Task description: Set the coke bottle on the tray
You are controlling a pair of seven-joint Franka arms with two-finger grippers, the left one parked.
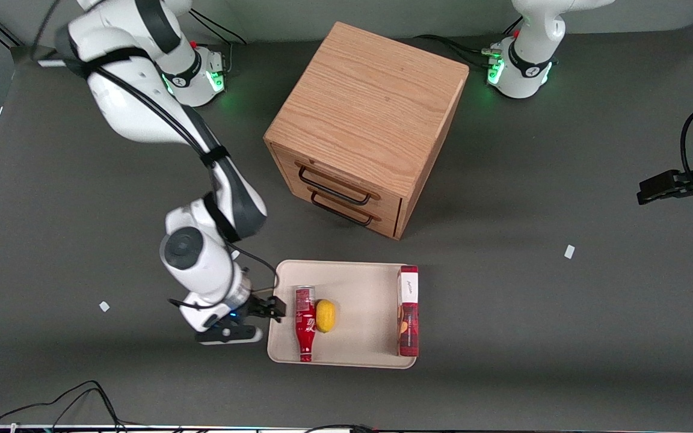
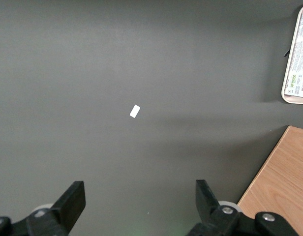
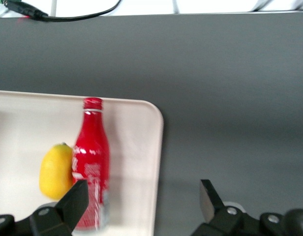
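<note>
The coke bottle (image 1: 304, 323) lies flat on the cream tray (image 1: 361, 282), along the tray edge toward the working arm's end, cap toward the front camera. It touches a yellow lemon (image 1: 325, 316). My right gripper (image 1: 269, 308) hangs just outside that tray edge, beside the bottle's base, open and empty. In the right wrist view the bottle (image 3: 91, 157) lies on the tray (image 3: 139, 147) with the lemon (image 3: 55, 169) against it, and the gripper (image 3: 144, 204) straddles the tray rim with nothing between its fingers.
A flat dark-red box with a white end (image 1: 408, 310) lies on the tray along the edge toward the parked arm. An oak two-drawer cabinet (image 1: 367, 126) stands farther from the front camera than the tray. Small white scraps (image 1: 104, 306) lie on the dark table.
</note>
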